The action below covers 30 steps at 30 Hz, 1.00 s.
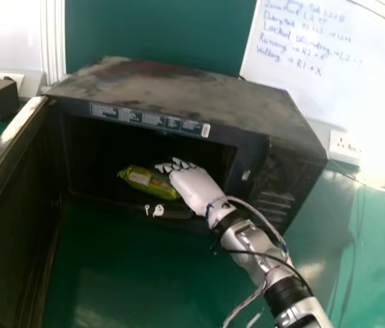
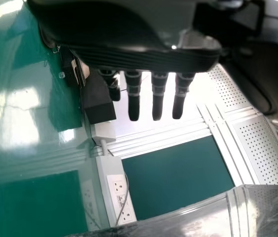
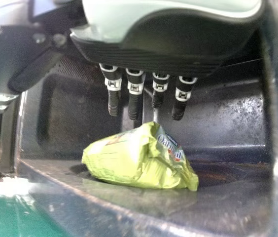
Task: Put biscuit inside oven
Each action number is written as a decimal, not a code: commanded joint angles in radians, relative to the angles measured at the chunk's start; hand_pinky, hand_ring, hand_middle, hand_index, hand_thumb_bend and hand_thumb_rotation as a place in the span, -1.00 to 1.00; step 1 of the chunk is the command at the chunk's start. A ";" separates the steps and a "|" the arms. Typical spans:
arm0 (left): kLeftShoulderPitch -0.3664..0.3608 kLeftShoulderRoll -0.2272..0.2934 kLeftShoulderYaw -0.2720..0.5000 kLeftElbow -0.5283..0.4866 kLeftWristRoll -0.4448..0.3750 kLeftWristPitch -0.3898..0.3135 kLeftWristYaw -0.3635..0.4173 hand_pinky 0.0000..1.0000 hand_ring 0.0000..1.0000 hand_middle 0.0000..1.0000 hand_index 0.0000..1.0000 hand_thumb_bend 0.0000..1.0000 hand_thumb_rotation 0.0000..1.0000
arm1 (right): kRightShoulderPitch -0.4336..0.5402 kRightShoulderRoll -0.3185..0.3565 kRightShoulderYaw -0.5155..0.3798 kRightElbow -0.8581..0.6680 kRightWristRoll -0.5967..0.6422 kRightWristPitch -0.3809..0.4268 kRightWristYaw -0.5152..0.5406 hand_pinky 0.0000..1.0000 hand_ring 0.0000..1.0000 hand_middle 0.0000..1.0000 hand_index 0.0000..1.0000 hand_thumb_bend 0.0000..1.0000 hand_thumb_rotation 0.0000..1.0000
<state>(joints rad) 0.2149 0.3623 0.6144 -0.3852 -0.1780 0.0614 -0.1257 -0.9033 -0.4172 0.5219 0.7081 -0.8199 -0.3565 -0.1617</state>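
A green biscuit packet (image 1: pixel 148 182) lies on its side inside a microwave oven (image 1: pixel 186 96), towards the near side of the cavity floor, just behind the front lip (image 3: pixel 104 200). Over it, fingers straight and gripping nothing, is the robot's right hand (image 1: pixel 196 190), its arm reaching in through the opening from the near right. The oven's door (image 1: pixel 8 205) stands wide open at left, above a green worktop (image 1: pixel 124 273); a wall socket (image 1: pixel 345 147) sits beyond the oven at right. The left hand (image 2: pixel 144 57), open and holding nothing, shows in the left wrist view.

The placing looks all but done, with the right hand's exit likely next. The risk lies in the packet's nearness to the opening: a fingertip or thumb snagging the loose wrapper on the way out could drag it over the lip and onto the worktop. Pushing down instead might crush the biscuits, and a door swung before the arm is clear would strike it.
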 commanded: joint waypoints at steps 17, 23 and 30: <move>-0.002 0.013 0.004 0.028 -0.006 -0.027 -0.013 0.53 0.80 0.88 0.85 1.00 0.62 | 0.217 -0.099 -0.108 -0.256 0.021 0.010 0.017 0.82 0.84 0.85 0.85 1.00 -0.04; -0.002 0.011 0.004 0.027 -0.003 -0.032 -0.016 0.50 0.79 0.86 0.84 1.00 0.66 | 0.283 -0.121 -0.128 -0.330 0.008 0.005 0.008 0.83 0.83 0.85 0.85 1.00 -0.03; -0.001 0.010 0.005 0.031 -0.005 -0.038 -0.016 0.46 0.79 0.86 0.84 1.00 0.62 | 0.354 -0.149 -0.168 -0.410 0.016 -0.014 0.004 0.82 0.83 0.84 0.84 1.00 -0.03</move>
<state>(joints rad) 0.2128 0.3635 0.6143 -0.3550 -0.1774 0.0338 -0.1377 -0.5753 -0.5416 0.3848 0.3117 -0.8128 -0.3790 -0.1507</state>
